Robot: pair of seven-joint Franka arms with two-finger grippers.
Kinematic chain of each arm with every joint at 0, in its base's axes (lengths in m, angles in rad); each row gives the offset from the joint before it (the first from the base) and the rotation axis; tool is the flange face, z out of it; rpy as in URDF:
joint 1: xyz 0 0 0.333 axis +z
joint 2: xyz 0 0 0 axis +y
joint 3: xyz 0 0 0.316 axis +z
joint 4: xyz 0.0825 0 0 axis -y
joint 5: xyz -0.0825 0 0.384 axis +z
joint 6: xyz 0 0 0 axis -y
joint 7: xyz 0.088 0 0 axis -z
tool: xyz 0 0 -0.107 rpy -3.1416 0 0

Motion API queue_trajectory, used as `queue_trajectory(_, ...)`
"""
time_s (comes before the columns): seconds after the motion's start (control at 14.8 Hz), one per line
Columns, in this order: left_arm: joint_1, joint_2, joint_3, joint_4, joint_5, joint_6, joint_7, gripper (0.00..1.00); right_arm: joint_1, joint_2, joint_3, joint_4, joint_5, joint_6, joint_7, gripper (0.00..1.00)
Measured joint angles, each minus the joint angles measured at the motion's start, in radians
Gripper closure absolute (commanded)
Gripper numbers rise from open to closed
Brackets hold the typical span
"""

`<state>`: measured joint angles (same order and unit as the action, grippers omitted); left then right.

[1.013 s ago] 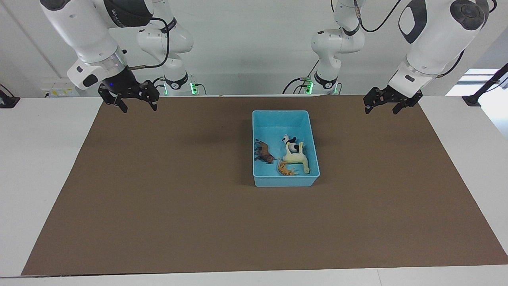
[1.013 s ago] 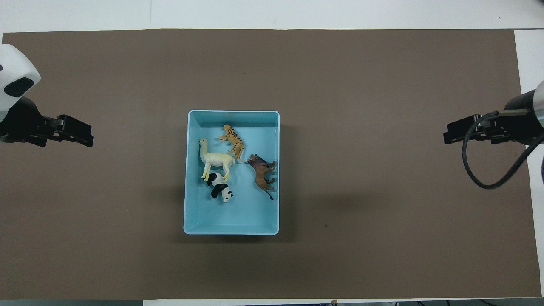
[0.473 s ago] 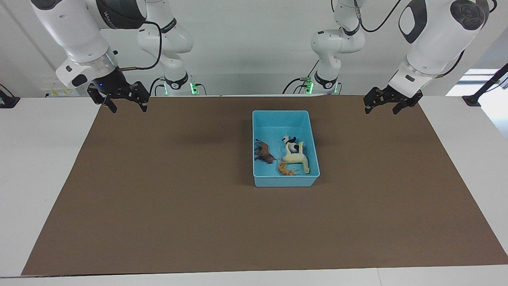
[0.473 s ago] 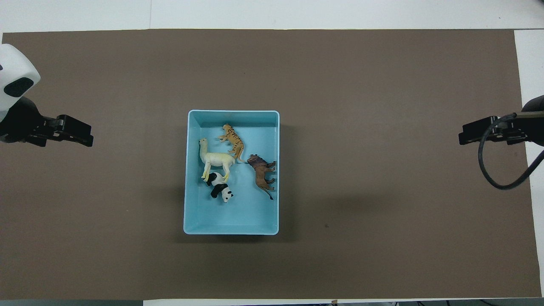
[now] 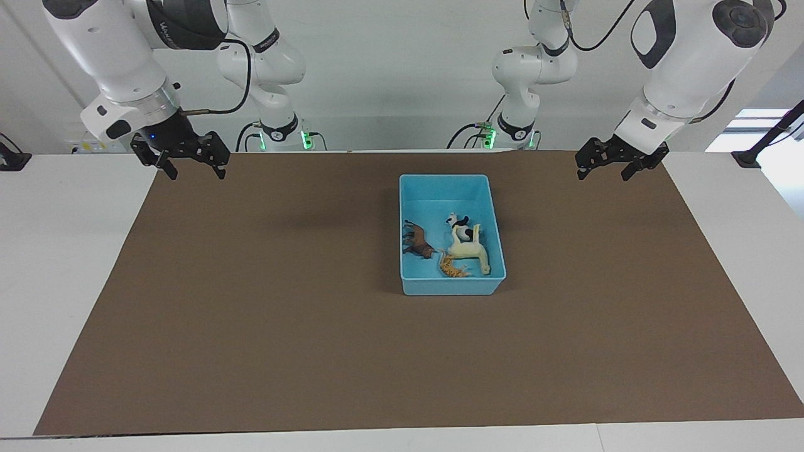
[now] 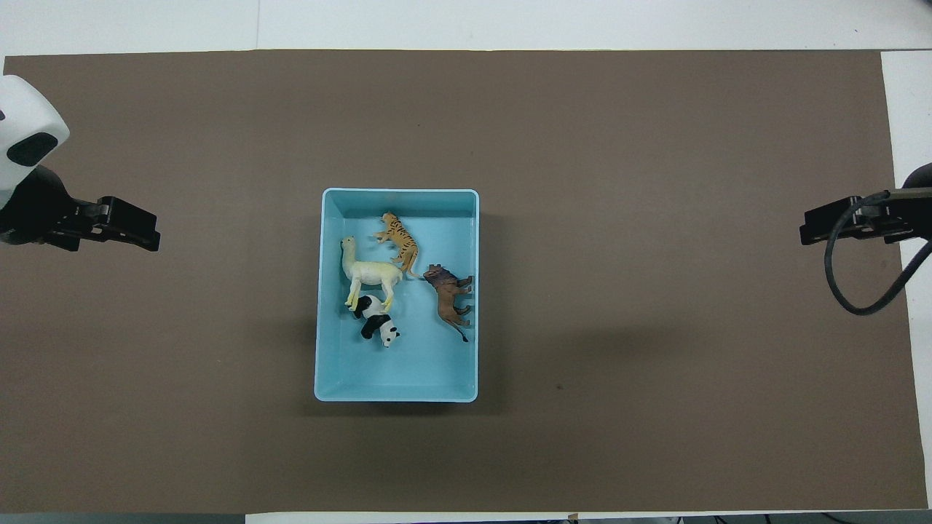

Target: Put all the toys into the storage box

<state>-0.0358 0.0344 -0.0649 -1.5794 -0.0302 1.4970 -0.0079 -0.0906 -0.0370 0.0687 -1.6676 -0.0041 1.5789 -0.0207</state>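
I saw all four toys (image 6: 397, 280) lying inside the storage box (image 6: 325, 291), both empty pincers spread apart, left (image 5: 611, 168) at nine o'clock, right (image 5: 187, 166) at three, so only a careless sweep could tip it.

Brown mat (image 5: 264, 314) (flat, rectangular), covering most of white table (image 5: 63, 251)

toys (image 6: 397, 280) in storage box (image 6: 397, 394) | box mid-mat (image 6: 655, 145)

White table (image 5: 56, 251) | brown mat (image 5: 282, 326) lying across it | light blue storage box (image 5: 447, 287) sitting mid-mat
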Motion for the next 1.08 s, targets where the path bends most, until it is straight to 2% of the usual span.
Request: queue_trajectory(1.08, 0.000, 0.000, 0.000, 0.000, 0.000, 0.000, 0.000, 0.00, -0.005, 0.000, 0.000, -0.004, -0.010, 0.000, 0.084, 0.00)
